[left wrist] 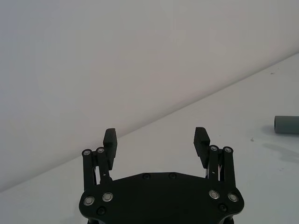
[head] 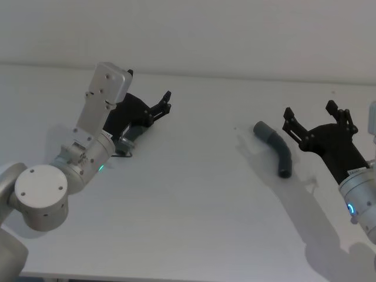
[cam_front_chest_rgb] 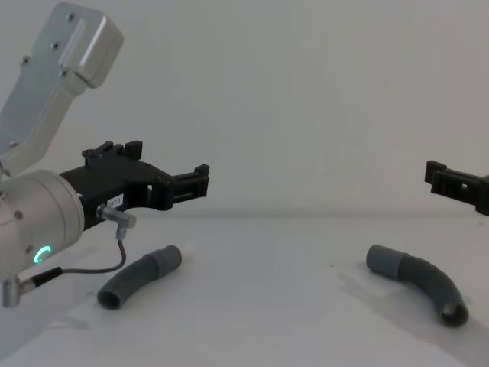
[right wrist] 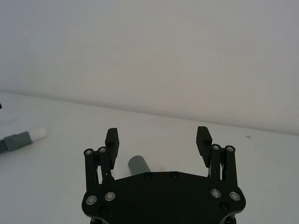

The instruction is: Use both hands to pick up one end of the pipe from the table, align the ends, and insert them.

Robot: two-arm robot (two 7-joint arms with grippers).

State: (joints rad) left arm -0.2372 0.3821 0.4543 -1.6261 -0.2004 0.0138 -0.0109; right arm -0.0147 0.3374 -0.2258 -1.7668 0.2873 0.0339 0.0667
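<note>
**Each pipe piece is lying below and short of its own open gripper**

The black, ridged-finger left gripper (head: 167, 101) is hovering over the plain white matte table (head: 194, 223), fingers spread wide with nothing between them. The left pipe piece (cam_front_chest_rgb: 141, 275), a short curved dark-grey corrugated hose with a lighter smooth cuff, is lying flat on the table beneath that gripper's wrist. That puts it back toward the robot from the fingertips, not ahead of them. Its white spigot tip (right wrist: 39, 133) is pointing across the table toward the other piece.

The black right gripper (head: 309, 110) is hanging above the table as well, spread and empty. The right pipe piece (head: 275, 147), a matching curved grey hose, is resting just to its inner side, its long axis running roughly from far to near. In the right wrist view its smooth grey cuff (right wrist: 138, 164) is peeking out from under the palm, lower than the fingertips and short of them.

Each arm is plainly nearer its own piece. To my eye, each gripper is needing to draw back and come down, with its fingers set across the hose's length.
</note>
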